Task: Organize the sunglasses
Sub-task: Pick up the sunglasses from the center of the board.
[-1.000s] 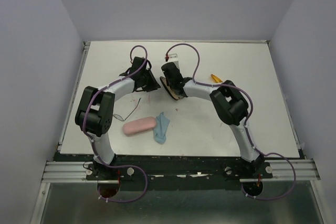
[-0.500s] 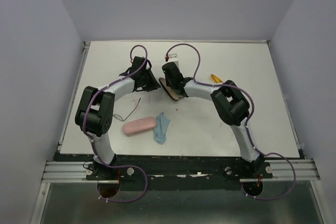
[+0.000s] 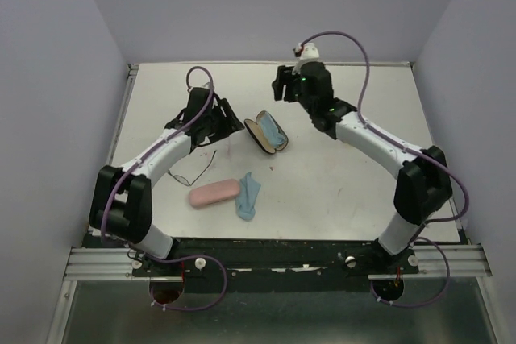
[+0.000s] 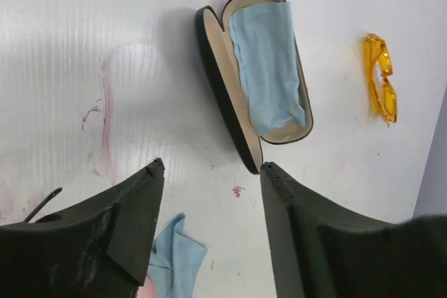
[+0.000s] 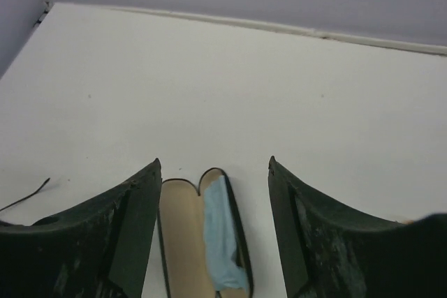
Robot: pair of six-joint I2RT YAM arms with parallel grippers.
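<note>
Left tool point(image 4: 209, 165) – fingers spread, holding nothing. In the lower middle of the overhead view a pink case point(image 3: 213, 193) lies just beside a loose cloth point(image 3: 248, 196). At centre is an open black case point(image 4: 218, 68) with a blue cloth point(image 4: 265, 61) inside. Right tool point(image 5: 213, 162) – also open and empty. The orange sunglasses point(image 4: 380, 78) lie folded on the white surface point(image 3: 339, 191), at the right of the left wrist view, apart from the black case.

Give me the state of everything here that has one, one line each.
black case: open, a light-blue cloth lying inside.
pink case: closed.
sunglasses: folded, lying outside both cases.
loose cloth: crumpled, beside the pink case.
left gripper: open, empty.
right gripper: open, empty.
</note>
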